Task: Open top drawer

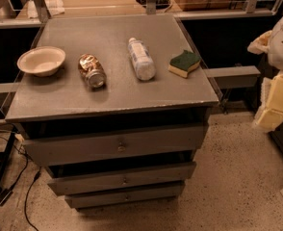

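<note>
At the far right edge we see the robot's arm (282, 42), a white rounded shell above with pale cream, blocky segments hanging below it. The end effector (275, 105) sits in that cream part, level with the cabinet's upper half and well apart from it. We cannot tell whether it is wide, narrow or holding anything.

The top drawer (83, 148) lies directly under the surface (112, 97). It is a long matte grey panel with a small round metal knob (121, 145) at its centre and a dark gap above its upper edge. Two shorter grey lower drawers (98, 181) stack beneath it, each stepping inward.

The surface is dull grey and slightly scuffed. On it, left to right, we see:
- a shallow cream bowl (41, 60)
- a dented, shiny can (92, 71) on its side
- a white plastic bottle (141, 58) lying flat
- a sponge (185, 63), green on top and yellow below

The floor (237, 182) is speckled stone, and dark cables (17, 177) trail at the left.
</note>
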